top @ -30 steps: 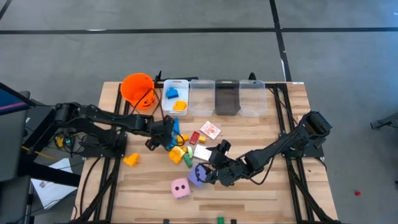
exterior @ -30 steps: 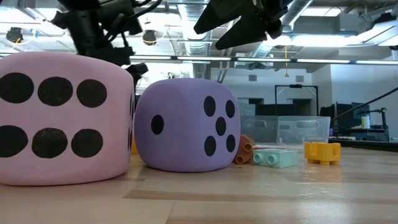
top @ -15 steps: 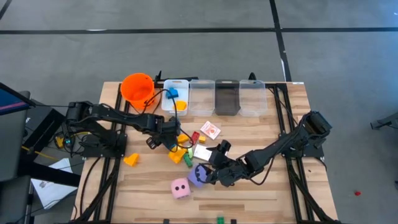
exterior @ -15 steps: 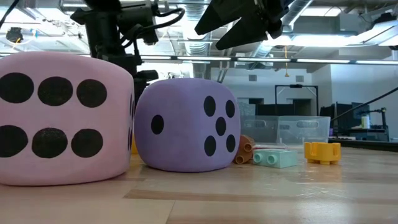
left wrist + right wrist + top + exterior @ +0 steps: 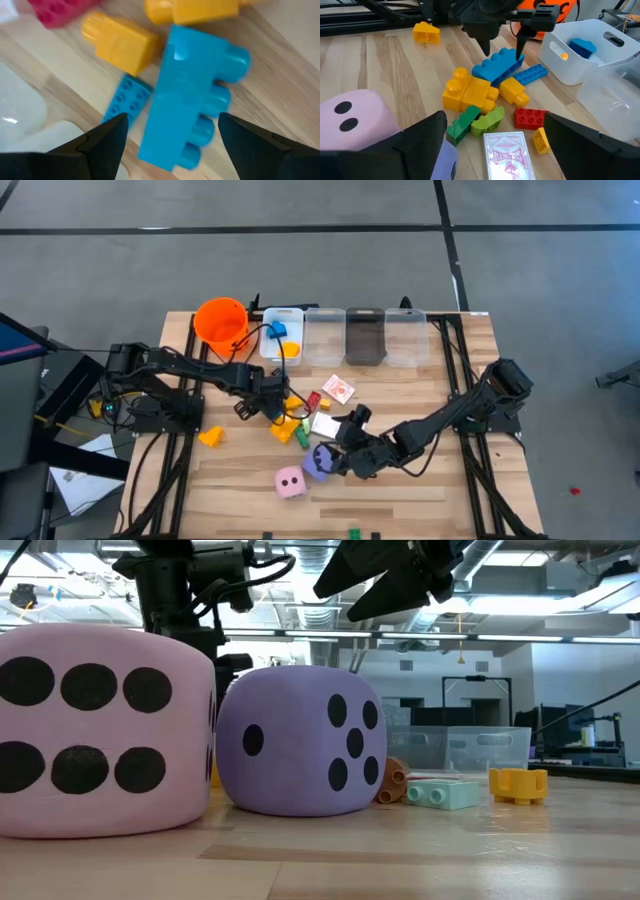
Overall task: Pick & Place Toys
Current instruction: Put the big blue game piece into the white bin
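A pile of toys lies mid-table: a long blue block (image 5: 190,100) leaning on yellow blocks (image 5: 470,92), over a thin blue plate (image 5: 527,75), with green blocks (image 5: 475,125), a red block (image 5: 530,117) and a card (image 5: 507,147) nearby. My left gripper (image 5: 272,398) points down over the blue block, open. Its fingers (image 5: 487,50) stand on either side of the block's raised end; no touch shows. My right gripper (image 5: 340,445) hangs open above the purple die (image 5: 318,461). The pink die (image 5: 290,482) rests on the table beside it.
An orange bucket (image 5: 221,322), a white bin (image 5: 283,335) holding a blue and a yellow block, and clear bins (image 5: 365,337) line the far edge. A lone yellow block (image 5: 210,437) sits left of the pile. A pink-and-white card (image 5: 340,388) lies behind the pile.
My left gripper has stayed over the blue block in the pile and has turned a little; it is still moving. The gap between its fingers is unchanged. My right gripper and the toys have stayed where they were.
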You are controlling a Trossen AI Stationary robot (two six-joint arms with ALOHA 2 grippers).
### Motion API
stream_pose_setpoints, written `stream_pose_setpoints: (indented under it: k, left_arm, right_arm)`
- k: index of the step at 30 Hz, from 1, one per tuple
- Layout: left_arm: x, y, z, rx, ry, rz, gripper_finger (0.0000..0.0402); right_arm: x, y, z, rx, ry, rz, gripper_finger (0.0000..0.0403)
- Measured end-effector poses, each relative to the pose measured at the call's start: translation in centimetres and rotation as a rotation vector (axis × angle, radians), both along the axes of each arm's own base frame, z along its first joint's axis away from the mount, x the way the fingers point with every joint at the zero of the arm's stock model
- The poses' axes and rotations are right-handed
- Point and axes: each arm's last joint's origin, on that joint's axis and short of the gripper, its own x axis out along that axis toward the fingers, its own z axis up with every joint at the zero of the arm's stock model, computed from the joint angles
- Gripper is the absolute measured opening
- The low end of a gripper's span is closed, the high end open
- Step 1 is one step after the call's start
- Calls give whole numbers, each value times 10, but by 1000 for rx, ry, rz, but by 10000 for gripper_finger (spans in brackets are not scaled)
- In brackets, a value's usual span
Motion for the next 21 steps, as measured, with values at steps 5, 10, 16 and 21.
stream_pose_setpoints:
  k: [5,10,16,21]
  left_arm:
    - [9,0,3,-20,-122,84,301]
    - [10,2,4,-14,-184,286,301]
    - [6,2,2,-3,-144,269,302]
    - [3,2,1,3,-102,263,332]
  right_arm:
    - [0,0,0,-2,3,0,331]
    - [0,0,0,-2,4,0,331]
    - [0,0,0,-3,6,-1,331]
    - [1,-2,-1,-3,7,-6,331]
